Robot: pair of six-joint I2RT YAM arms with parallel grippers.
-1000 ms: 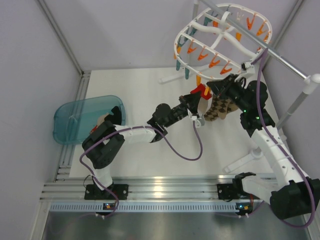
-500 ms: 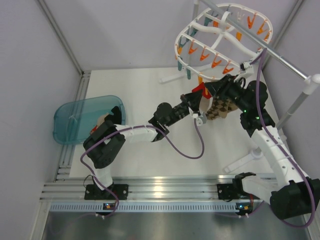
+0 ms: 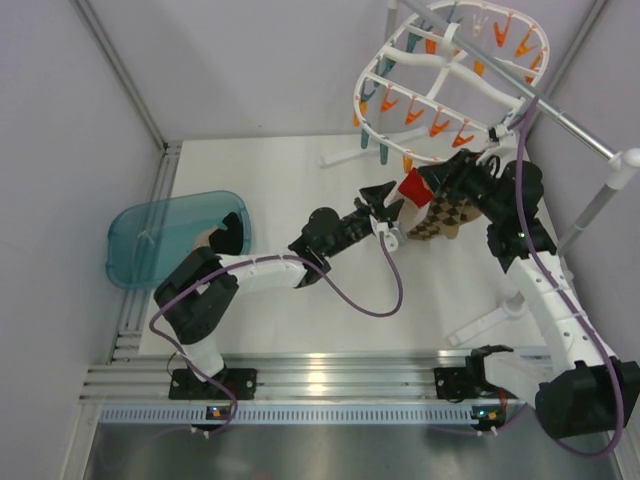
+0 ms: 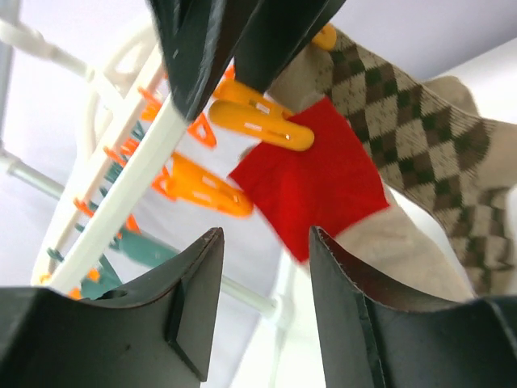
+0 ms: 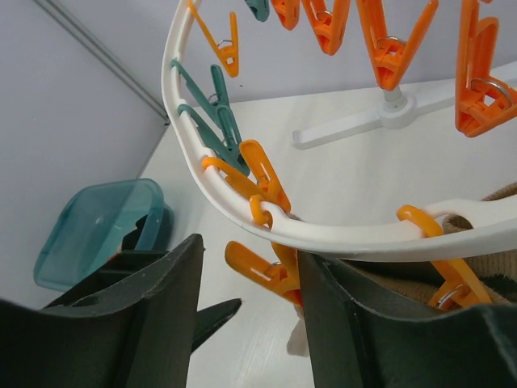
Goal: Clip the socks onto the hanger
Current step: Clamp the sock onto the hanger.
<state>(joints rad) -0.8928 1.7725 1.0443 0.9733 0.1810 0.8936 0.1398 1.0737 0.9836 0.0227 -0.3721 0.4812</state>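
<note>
The white oval hanger point(image 3: 452, 62) with orange and teal pegs hangs tilted at the back right. One sock hangs from its near rim by its red end point(image 3: 415, 187). In the left wrist view an orange peg point(image 4: 260, 124) grips the red end point(image 4: 311, 184), with the cream part point(image 4: 396, 242) below. My left gripper point(image 3: 384, 200) is open and empty just below and left of the sock point(image 4: 262, 242). My right gripper point(image 3: 452, 172) is open at the rim point(image 5: 242, 214). An orange peg point(image 5: 271, 273) lies between its fingers point(image 5: 250, 259), touching the right one.
A brown argyle sock point(image 3: 450, 215) hangs beside the red one; it also shows in the left wrist view point(image 4: 404, 121). A teal bin point(image 3: 175, 235) sits at the left, with something beige at its right edge. The grey rail point(image 3: 560, 110) and the stand's white feet point(image 3: 345, 155) are at the right.
The hanger has barely moved. My left gripper has opened by the sock's red end.
</note>
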